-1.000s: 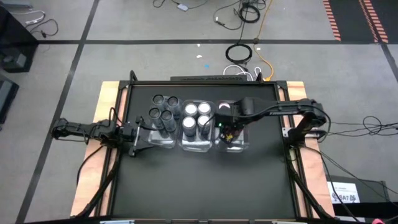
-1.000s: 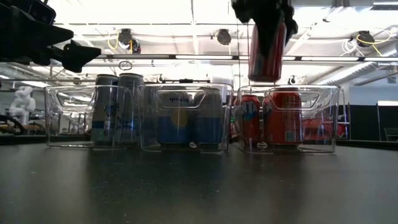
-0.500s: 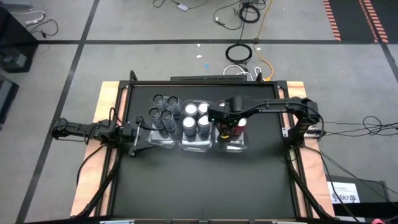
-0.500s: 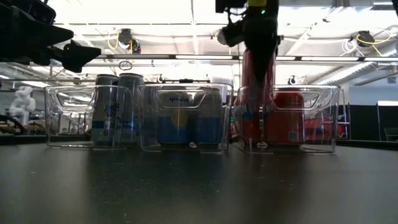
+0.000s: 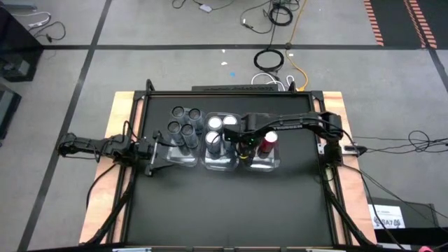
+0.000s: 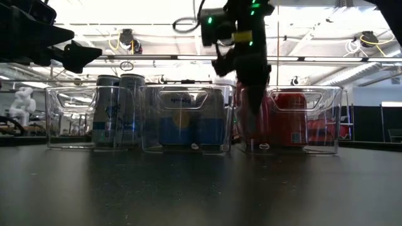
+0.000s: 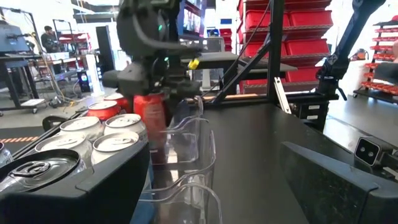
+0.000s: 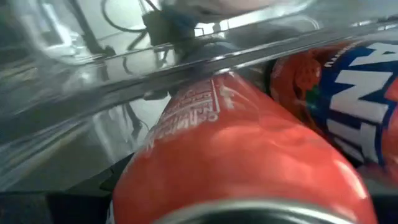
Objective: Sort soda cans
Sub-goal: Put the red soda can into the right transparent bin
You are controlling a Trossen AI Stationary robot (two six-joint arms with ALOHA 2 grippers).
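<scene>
The near part of the desk (image 5: 231, 203) is seen bare in the high view. Beyond it, three clear bins are set in a row across the middle of the desk, each holding one colour, so that the sorting can be read at a glance.

The left claw (image 5: 155, 159) is held high above the desk just beside the left bin (image 6: 59, 119), its fingers spread wide and nothing between them; it is judged to be waiting, kept clear of the work.

The dark grey cans (image 5: 184, 126) are stood upright in the left bin, and the blue-silver cans (image 5: 221, 135) are stood in the middle bin (image 6: 186, 119).

The right claw (image 5: 250, 143) is lowered into the right bin (image 6: 326, 119), reaching in from above at the bin's inner side, next to the middle bin. It is closed around a red can (image 8: 236, 155), the fingers set apart by the can's width; the can is held upright so that it can be stood on its base. In the right wrist view the gripped can is seen close beside another red can (image 8: 348, 106), with the bin's clear wall behind. Whether its base touches the bin floor cannot be told.

Further red cans (image 6: 295, 119) are stood in the same bin. The placing is judged nearly complete, release not yet made
</scene>
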